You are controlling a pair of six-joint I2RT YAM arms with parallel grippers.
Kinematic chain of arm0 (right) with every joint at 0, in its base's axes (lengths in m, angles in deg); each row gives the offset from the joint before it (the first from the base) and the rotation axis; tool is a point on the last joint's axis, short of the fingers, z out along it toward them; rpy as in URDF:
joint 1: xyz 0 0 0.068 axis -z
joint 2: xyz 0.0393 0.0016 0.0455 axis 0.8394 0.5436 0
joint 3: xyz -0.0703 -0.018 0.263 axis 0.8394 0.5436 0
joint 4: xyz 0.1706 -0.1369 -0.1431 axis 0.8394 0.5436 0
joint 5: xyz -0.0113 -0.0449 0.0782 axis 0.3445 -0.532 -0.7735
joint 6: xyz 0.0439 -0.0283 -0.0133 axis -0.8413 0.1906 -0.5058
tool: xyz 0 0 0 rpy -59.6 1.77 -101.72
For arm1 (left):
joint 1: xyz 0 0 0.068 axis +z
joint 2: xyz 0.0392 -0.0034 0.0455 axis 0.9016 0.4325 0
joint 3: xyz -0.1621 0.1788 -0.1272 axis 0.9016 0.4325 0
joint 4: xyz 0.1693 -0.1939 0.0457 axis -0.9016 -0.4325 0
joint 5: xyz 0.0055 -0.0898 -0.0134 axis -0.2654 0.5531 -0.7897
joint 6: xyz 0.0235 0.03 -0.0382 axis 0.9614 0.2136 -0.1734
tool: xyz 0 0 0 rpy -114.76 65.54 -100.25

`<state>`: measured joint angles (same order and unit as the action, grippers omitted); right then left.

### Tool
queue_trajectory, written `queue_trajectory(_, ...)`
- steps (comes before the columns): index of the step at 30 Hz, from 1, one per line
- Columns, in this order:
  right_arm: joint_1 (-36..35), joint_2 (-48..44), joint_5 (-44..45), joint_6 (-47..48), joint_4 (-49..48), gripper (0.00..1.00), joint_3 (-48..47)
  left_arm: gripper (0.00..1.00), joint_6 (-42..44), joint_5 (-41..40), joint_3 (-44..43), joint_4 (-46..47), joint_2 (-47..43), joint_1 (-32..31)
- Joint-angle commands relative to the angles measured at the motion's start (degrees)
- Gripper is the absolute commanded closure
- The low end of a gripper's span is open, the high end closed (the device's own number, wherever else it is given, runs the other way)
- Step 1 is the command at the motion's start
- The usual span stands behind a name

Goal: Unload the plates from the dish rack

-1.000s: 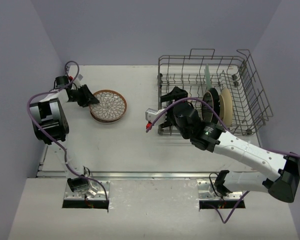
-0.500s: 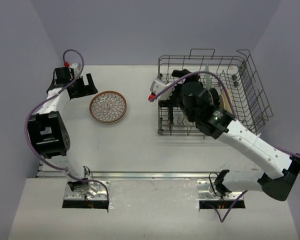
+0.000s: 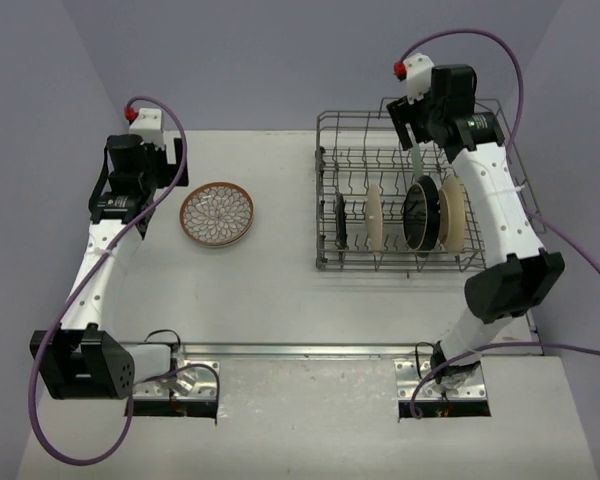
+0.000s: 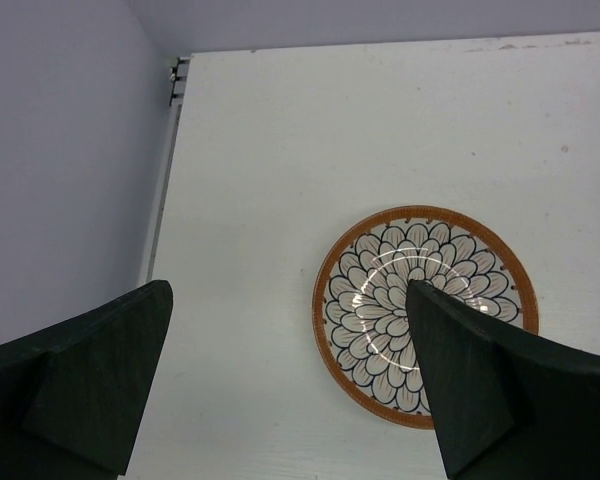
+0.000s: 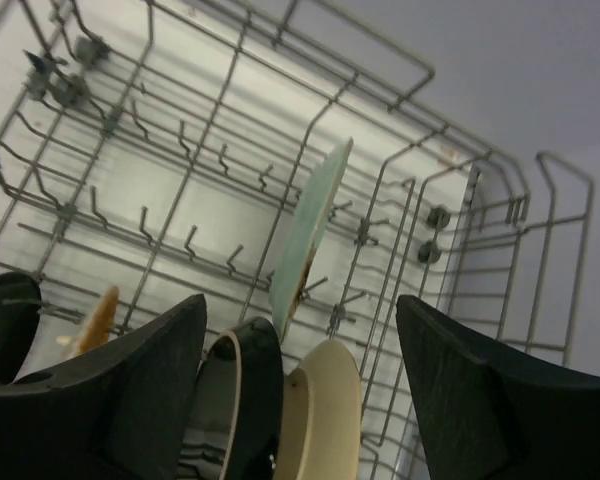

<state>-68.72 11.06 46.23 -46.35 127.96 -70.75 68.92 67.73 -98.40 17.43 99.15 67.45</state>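
The dish rack [image 3: 500,215] stands at the 3 o'clock side of the white surface [image 3: 270,290]. Five plates stand on edge between its tines.

1. In the near row, from 9 o'clock to 3 o'clock: a small dark plate [image 3: 341,220], a tan plate [image 3: 374,218], a black plate [image 3: 418,212] and a cream plate [image 3: 453,213].
2. The black plate and the cream plate stand just beside each other; contact cannot be confirmed.
3. A pale green plate [image 3: 416,156] stands alone in the far row, at 12 o'clock from the black plate.

A sixth plate, the petal-pattern plate [image 3: 216,213] with a brown rim, lies flat on the surface, well apart from the rack at its 9 o'clock side.

The right arm [image 3: 490,190] is extended over the rack's far edge. The right jaws are spread and hold nothing. In the right wrist view the two dark fingers [image 5: 130,390] frame the pale green plate, with the rims of the black and cream plates seen below it.

The left arm [image 3: 105,250] is raised at the 9 o'clock side of the petal-pattern plate. The left jaws are spread wide and hold nothing. In the left wrist view that plate is seen on the surface, partly covered by one finger.
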Motion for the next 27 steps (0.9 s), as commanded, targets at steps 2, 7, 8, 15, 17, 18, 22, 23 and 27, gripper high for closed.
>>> queue_trajectory(2,8.2,9.3,-12.0,-8.1,9.1,0.26,-9.2,0.0,1.0,0.1,0.3,-4.2,-3.0,-2.9)
queue_trajectory(7,10.5,15.0,-13.6,-8.2,9.1,0.26,-10.6,0.0,-0.3,2.0,-0.3,-6.3,-1.9,-4.0)
queue_trajectory(8,10.5,15.6,-13.8,-8.3,9.0,0.26,-10.4,0.0,-0.7,2.2,-0.3,-6.5,-1.6,-4.0)
queue_trajectory(15,10.5,19.9,-12.7,-9.4,4.8,0.25,-8.0,0.0,-1.1,1.9,0.7,-6.6,-1.2,-4.2)
queue_trajectory(17,10.5,21.5,-11.6,-9.3,3.1,0.26,-7.2,0.0,-1.0,1.6,1.4,-6.8,-1.8,-4.2)
queue_trajectory(18,10.5,22.0,-10.9,-9.4,2.3,0.26,-7.0,0.0,-0.9,1.6,1.7,-7.0,-2.3,-4.2)
queue_trajectory(22,10.4,24.3,-8.9,-10.3,-2.0,0.3,-5.3,0.0,-0.5,2.9,2.6,-7.8,-5.1,-4.2)
queue_trajectory(23,10.5,24.7,-7.2,-10.3,-2.4,0.32,-5.3,0.0,-0.2,3.0,2.7,-8.2,-6.0,-4.2)
queue_trajectory(27,10.5,25.9,-5.5,-9.1,-3.4,0.42,-5.6,0.0,0.2,2.6,3.3,-8.9,-6.4,-4.2)
